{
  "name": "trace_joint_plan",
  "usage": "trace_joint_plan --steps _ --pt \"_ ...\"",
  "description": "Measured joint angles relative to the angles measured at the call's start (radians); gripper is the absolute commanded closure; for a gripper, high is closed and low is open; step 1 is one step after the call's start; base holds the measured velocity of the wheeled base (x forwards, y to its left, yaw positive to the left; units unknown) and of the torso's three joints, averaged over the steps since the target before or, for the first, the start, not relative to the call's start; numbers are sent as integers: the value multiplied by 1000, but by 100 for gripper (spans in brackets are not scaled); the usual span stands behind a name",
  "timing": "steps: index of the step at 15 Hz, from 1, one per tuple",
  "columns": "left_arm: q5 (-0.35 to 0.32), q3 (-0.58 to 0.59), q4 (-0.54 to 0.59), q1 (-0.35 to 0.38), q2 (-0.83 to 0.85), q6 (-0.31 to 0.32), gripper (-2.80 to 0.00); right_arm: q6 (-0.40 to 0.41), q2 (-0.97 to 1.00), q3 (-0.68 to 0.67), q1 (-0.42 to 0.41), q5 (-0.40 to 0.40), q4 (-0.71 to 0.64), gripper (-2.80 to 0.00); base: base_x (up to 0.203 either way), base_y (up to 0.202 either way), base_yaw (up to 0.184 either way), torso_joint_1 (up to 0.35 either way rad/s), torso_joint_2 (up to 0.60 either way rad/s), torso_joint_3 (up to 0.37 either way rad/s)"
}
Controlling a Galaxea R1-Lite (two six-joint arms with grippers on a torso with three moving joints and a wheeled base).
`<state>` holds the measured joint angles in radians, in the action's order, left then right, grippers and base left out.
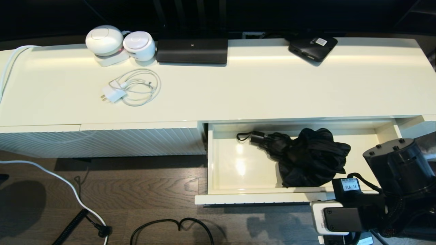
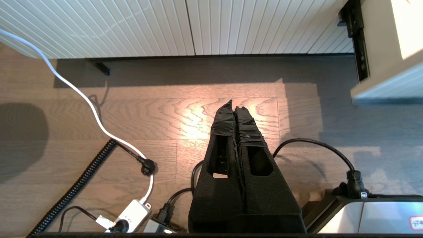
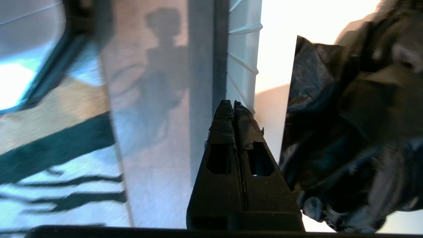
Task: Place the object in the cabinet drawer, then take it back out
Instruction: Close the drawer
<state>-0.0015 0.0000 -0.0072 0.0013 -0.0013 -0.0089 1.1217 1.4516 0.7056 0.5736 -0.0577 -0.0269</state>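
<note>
The cabinet drawer (image 1: pixel 259 198) stands pulled out, its glossy cream inside showing. The object, a black folding umbrella (image 1: pixel 306 156), lies in the drawer's right half with its handle and strap loop (image 1: pixel 250 136) pointing left. In the right wrist view my right gripper (image 3: pixel 233 104) is shut on nothing, just outside the ribbed drawer front (image 3: pixel 243 59), with the umbrella's rumpled fabric (image 3: pixel 357 125) close beside it. My right arm (image 1: pixel 395 166) sits at the drawer's front right corner. My left gripper (image 2: pixel 233 105) is shut and empty over the wooden floor.
On the cabinet top (image 1: pixel 272 88) lie two white round devices (image 1: pixel 119 42), a coiled white charger cable (image 1: pixel 133 88), a black bar (image 1: pixel 192 50) and a small black box (image 1: pixel 313 46). A ribbed panel (image 1: pixel 102 139) stands left of the drawer. Cables (image 2: pixel 99 122) trail on the floor.
</note>
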Motion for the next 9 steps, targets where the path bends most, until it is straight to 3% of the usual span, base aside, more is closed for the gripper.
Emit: trace_joint_plan --steps 9 --pt "0 0 0 0 0 1 0 6 45 -49 -6 -27 178 0 0 0 0 0 0 0"
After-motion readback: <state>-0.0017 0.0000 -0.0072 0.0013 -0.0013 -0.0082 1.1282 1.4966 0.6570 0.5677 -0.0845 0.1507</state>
